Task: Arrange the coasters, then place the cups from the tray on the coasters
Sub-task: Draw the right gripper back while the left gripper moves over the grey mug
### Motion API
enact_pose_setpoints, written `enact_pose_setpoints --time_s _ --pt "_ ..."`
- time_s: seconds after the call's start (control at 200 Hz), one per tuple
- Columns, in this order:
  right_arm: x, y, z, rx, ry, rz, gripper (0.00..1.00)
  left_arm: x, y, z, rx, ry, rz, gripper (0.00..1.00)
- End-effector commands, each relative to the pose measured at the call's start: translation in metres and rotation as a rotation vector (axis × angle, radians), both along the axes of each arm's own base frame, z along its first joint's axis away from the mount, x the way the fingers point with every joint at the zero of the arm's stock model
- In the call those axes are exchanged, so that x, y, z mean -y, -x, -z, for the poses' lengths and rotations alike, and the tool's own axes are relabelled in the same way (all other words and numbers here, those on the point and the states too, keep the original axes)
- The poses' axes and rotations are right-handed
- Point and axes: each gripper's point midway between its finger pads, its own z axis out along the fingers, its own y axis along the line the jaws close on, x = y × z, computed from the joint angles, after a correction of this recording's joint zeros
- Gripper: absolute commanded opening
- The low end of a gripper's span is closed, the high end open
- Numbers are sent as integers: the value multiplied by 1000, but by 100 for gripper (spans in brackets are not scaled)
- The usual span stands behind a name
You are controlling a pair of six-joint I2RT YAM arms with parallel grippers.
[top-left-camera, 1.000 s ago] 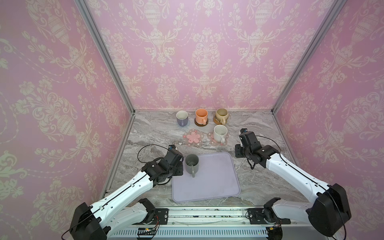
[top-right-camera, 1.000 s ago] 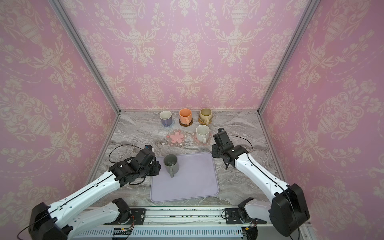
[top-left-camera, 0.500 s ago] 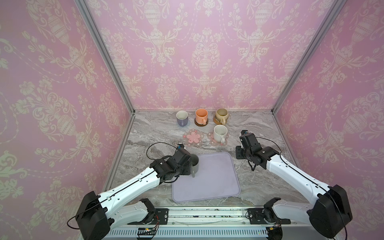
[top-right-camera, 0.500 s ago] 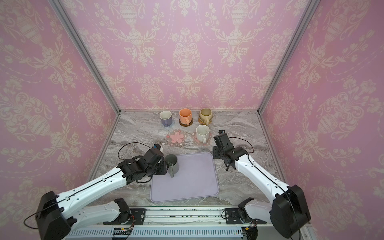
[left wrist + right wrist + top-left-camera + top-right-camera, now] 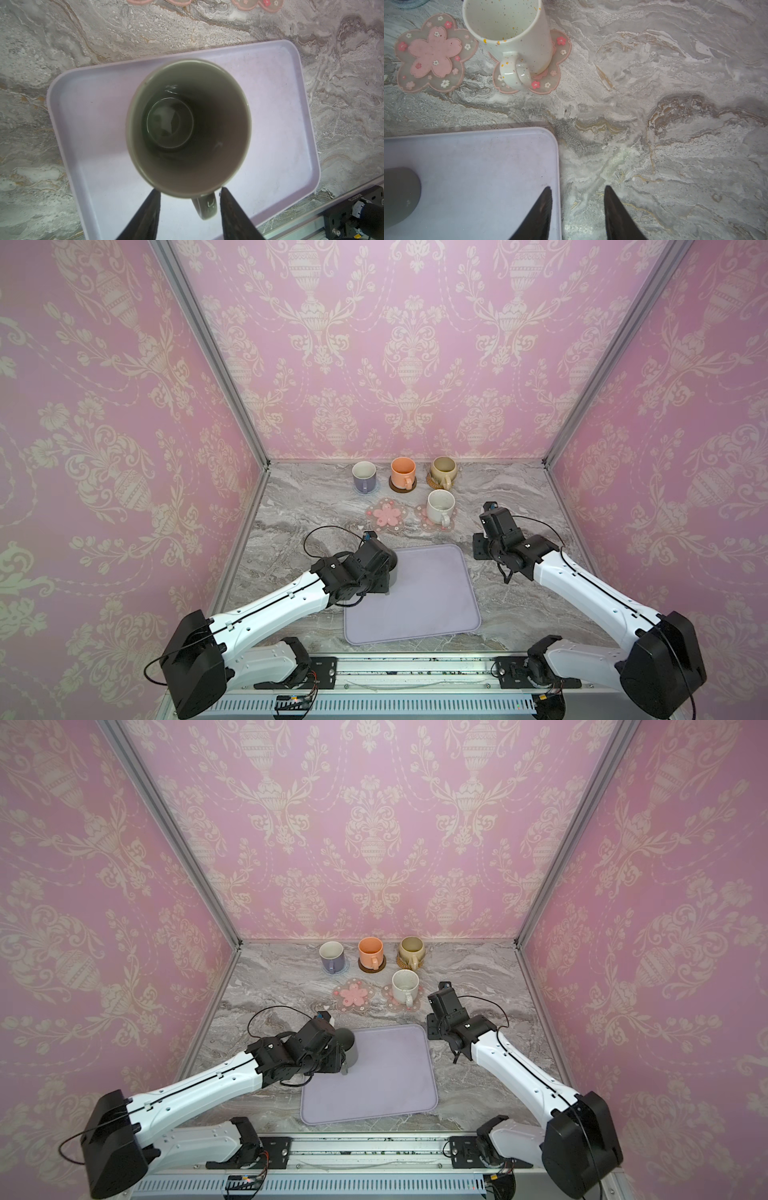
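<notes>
Just glossy round grey mug (image 5: 218,124) on smooth lavender tray (image 5: 87,124)

Dark grey cup (image 5: 188,128) upright on tray (image 5: 436,614)

both top views: high, front, downward, far | wrists: close, downward | all share tray (image 5: 428,593)

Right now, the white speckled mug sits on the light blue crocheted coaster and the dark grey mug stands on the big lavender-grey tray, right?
Not quite. The white speckled mug sits on a translucent pink flower-shaped coaster instead; the right wrist view shows it. The dark grey mug does stand on the big lavender-grey tray.
</notes>
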Motion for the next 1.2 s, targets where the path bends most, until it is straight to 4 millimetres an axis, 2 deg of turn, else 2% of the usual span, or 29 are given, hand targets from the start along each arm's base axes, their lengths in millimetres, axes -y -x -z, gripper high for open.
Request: enact_pose_setpoints --time_s 0.0,0.245,0.555,0.896,1.196 --pt "7 3 2 3 26 13 44 14 -1 -6 -7 45 3 49" --pt "10 5 5 -2 37 15 44 19 -5 3 -12 34 -1 49" --pt "15 8 7 1 56 21 45 11 -8 16 -7 -11 -38 49" --pt "15 7 9 -2 57 22 46 -9 -3 28 -28 -146 -17 48" --pt "15 8 8 -1 57 25 46 -21 -4 24 -1 -209 -4 45"
